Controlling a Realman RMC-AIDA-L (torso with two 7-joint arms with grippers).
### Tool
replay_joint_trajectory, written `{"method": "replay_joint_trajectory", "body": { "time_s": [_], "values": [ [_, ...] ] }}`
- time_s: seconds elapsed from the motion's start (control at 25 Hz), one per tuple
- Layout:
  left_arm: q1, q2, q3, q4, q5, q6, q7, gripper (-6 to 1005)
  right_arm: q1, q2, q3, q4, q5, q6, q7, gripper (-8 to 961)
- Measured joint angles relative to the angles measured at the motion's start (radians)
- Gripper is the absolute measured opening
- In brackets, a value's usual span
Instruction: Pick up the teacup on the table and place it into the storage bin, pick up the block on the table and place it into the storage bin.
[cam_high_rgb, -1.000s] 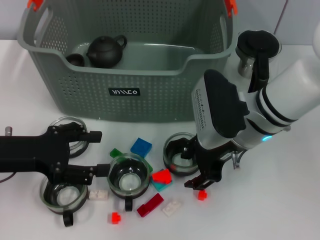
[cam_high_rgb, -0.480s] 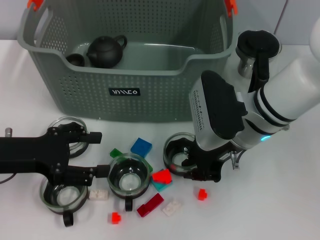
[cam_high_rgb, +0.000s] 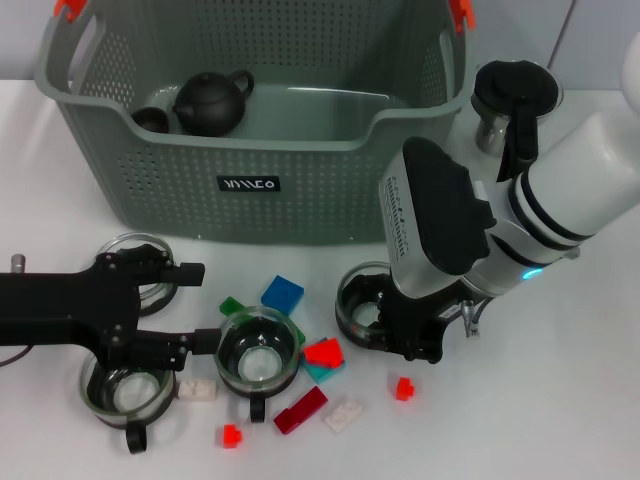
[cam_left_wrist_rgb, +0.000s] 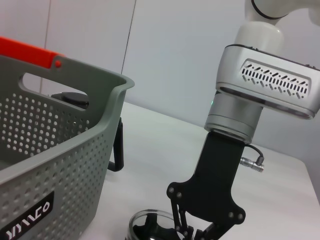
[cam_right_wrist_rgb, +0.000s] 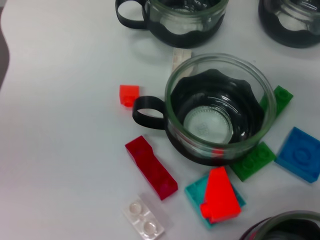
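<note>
Right pincer (cam_high_rgb: 385, 322) pressed onto rim of teacup (cam_high_rgb: 362, 305), just in front of storage bin (cam_high_rgb: 255, 110). Advised: lift straight, clear bin wall. Left pincer (cam_high_rgb: 190, 305) spread, farther left of it.

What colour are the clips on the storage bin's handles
Orange clips on the storage bin, clearest in the head view.
</note>
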Motion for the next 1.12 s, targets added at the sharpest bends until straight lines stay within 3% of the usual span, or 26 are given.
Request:
{"method": "replay_joint_trajectory", "body": {
  "time_s": [0.2,0.44,0.64,0.84,0.96,1.12],
  "values": [
    [0.0,0.0,-0.013,0.0,0.0,0.0,0.0,872,-0.004,-0.005,0.051,-0.066,0.013,-0.129,-0.002,56],
    [-0.001,0.004,-0.041,0.0,0.0,0.007,0.003,872,-0.015,-0.008,0.304,-0.31,0.041,-0.491,0.011,56],
    [0.002,0.0,-0.061,0.0,-0.001,0.003,0.016,873,-0.007,-0.009,0.442,-0.475,0.139,-0.617,0.045,56],
    [0.001,0.0,-0.07,0.0,-0.002,0.003,0.017,873,0.023,-0.012,0.605,-0.585,0.209,-0.587,0.116,56],
    [0.001,-0.002,-0.075,0.0,-0.002,0.002,0.019,873,0.043,-0.014,0.651,-0.603,0.207,-0.449,0.216,56],
    [-0.002,-0.006,-0.079,0.0,-0.002,0.001,0.02,873,0.087,-0.017,0.638,-0.56,0.117,-0.252,0.362,56]
  ]
}}
